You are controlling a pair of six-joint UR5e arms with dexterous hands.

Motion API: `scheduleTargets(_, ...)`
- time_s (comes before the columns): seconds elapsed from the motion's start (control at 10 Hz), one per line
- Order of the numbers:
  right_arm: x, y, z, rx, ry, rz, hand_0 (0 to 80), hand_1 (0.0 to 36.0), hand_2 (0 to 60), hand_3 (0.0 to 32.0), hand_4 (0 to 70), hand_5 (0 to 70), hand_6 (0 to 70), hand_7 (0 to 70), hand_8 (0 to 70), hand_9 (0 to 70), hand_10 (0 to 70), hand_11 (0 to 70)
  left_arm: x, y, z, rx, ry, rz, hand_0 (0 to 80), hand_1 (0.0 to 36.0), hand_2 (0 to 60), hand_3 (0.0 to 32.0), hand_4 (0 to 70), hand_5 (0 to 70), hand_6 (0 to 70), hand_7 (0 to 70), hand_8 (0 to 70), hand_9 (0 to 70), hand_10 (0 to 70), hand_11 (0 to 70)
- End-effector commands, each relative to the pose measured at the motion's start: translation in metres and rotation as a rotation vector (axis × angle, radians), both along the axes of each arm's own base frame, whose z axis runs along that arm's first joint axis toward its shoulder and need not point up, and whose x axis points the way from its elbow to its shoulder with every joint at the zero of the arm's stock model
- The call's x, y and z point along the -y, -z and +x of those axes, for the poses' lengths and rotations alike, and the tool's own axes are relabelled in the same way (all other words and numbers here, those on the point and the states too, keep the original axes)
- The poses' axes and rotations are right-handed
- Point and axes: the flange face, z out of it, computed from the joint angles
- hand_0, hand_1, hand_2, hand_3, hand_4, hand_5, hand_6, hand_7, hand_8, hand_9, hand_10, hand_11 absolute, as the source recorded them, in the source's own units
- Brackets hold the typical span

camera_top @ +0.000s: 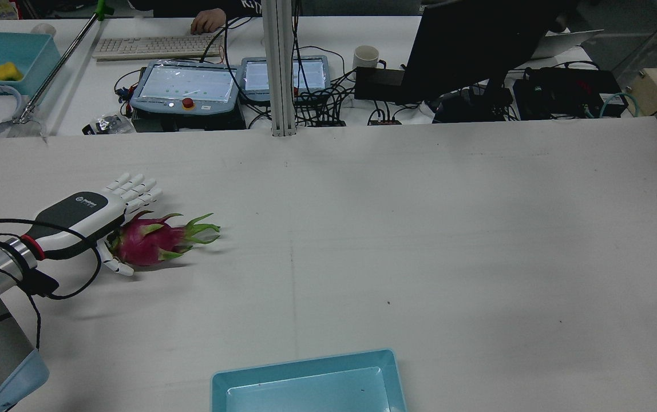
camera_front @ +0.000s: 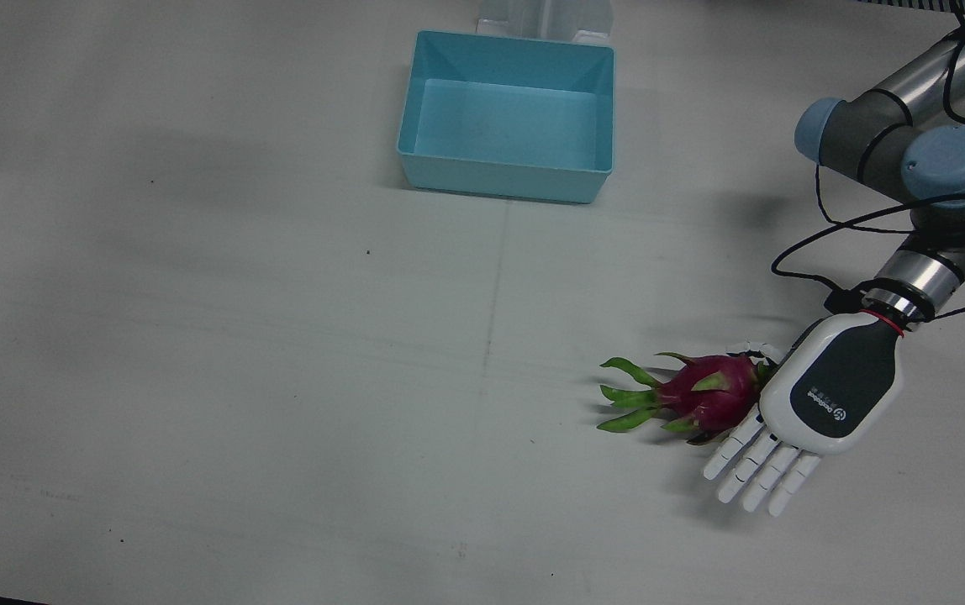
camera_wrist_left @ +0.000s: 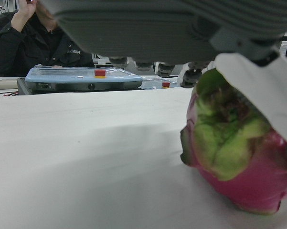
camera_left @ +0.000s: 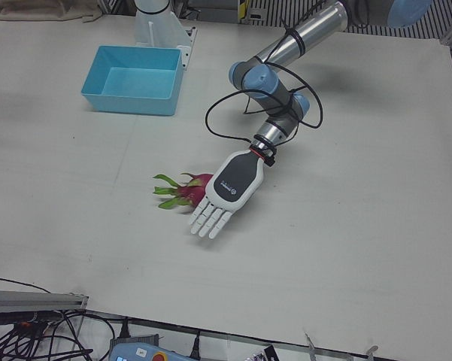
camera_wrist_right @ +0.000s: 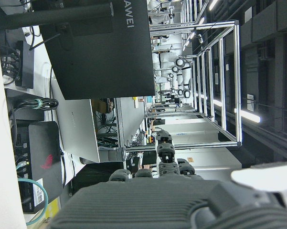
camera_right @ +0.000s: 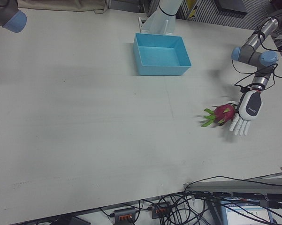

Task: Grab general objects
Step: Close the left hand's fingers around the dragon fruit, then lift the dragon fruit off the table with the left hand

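Note:
A pink dragon fruit (camera_front: 709, 391) with green leafy tips lies on the white table, its tips pointing away from my left hand. My left hand (camera_front: 827, 395) is low beside the fruit's blunt end, palm towards the fruit and open. Its fingers (camera_front: 760, 466) are stretched out straight on one side and its thumb (camera_front: 751, 346) on the other. The rear view shows the same fruit (camera_top: 142, 243) and hand (camera_top: 85, 214). In the left hand view the fruit (camera_wrist_left: 239, 162) fills the lower right, with a white thumb (camera_wrist_left: 258, 90) close against it. My right hand (camera_wrist_right: 172, 200) shows only in its own view, holding nothing.
An empty light-blue bin (camera_front: 503, 181) stands at the robot's side of the table, near the middle. Black cables (camera_front: 819, 244) hang around the left wrist. Behind the table's far edge are teach pendants (camera_top: 185, 86), a keyboard and a monitor.

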Motion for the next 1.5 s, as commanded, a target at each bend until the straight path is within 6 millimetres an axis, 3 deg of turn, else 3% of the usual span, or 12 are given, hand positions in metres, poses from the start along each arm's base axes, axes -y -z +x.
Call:
scheduleTargets(0.0, 0.0, 0.0, 0.0, -0.001, 0.0, 0.0, 0.0, 0.0, 0.0, 0.0, 0.0, 0.0, 0.0, 0.0, 0.0, 0.0, 0.0, 0.0, 0.0, -0.001, 0.0, 0.003, 0.002, 0.001, 52.1, 24.2, 23.9, 0.0, 14.4, 26.7, 0.0, 4.7, 0.0, 0.0, 0.0, 0.0)
scheduleTargets(0.4, 0.0, 0.0, 0.0, -0.001, 0.0, 0.0, 0.0, 0.0, 0.0, 0.0, 0.0, 0.0, 0.0, 0.0, 0.0, 0.0, 0.0, 0.0, 0.001, 0.001, 0.0, -0.006, 0.002, 0.01, 51.2, 21.0, 22.1, 0.0, 30.1, 44.4, 0.0, 7.1, 0.0, 0.0, 0.0, 0.0)
scheduleTargets(0.7, 0.0, 0.0, 0.0, -0.001, 0.0, 0.0, 0.0, 0.0, 0.0, 0.0, 0.0, 0.0, 0.0, 0.0, 0.0, 0.0, 0.0, 0.0, 0.001, 0.006, -0.001, -0.035, 0.001, 0.024, 51.4, 19.6, 21.4, 0.0, 47.2, 52.3, 0.0, 8.5, 0.0, 0.3, 0.0, 0.0)
scheduleTargets(0.8, 0.0, 0.0, 0.0, -0.001, 0.0, 0.0, 0.0, 0.0, 0.0, 0.0, 0.0, 0.0, 0.0, 0.0, 0.0, 0.0, 0.0, 0.0, 0.001, 0.014, 0.0, -0.052, -0.005, 0.032, 50.4, 21.9, 35.4, 0.0, 47.7, 50.7, 0.0, 8.0, 0.0, 0.2, 0.0, 0.0)
scheduleTargets(0.9, 0.0, 0.0, 0.0, -0.001, 0.0, 0.0, 0.0, 0.0, 0.0, 0.0, 0.0, 0.0, 0.0, 0.0, 0.0, 0.0, 0.0, 0.0, -0.001, 0.027, 0.0, -0.076, -0.016, 0.042, 48.0, 26.1, 60.0, 0.0, 43.8, 48.4, 0.0, 6.4, 0.0, 0.0, 0.0, 0.0)
scheduleTargets(1.0, 0.0, 0.0, 0.0, -0.001, 0.0, 0.0, 0.0, 0.0, 0.0, 0.0, 0.0, 0.0, 0.0, 0.0, 0.0, 0.0, 0.0, 0.0, -0.005, 0.043, -0.001, -0.125, -0.038, 0.044, 46.4, 28.8, 60.0, 0.0, 41.6, 46.9, 0.0, 5.5, 0.0, 0.0, 0.0, 0.0)
scheduleTargets(1.2, 0.0, 0.001, -0.001, -0.001, 0.001, 0.0, 0.0, 0.0, 0.0, 0.0, 0.0, 0.0, 0.0, 0.0, 0.0, 0.0, 0.0, 0.0, -0.012, 0.072, 0.0, -0.174, -0.108, 0.044, 45.2, 26.5, 60.0, 0.0, 37.9, 43.3, 0.0, 4.8, 0.5, 0.0, 0.0, 0.0)
scheduleTargets(1.4, 0.0, 0.001, 0.0, -0.001, 0.0, 0.002, 0.0, 0.0, 0.0, 0.0, 0.0, 0.0, 0.0, 0.0, 0.0, 0.0, 0.0, 0.0, -0.014, 0.118, 0.003, -0.174, -0.16, 0.061, 44.9, 25.6, 60.0, 0.0, 37.1, 42.5, 0.0, 5.0, 2.0, 0.0, 0.0, 0.0)
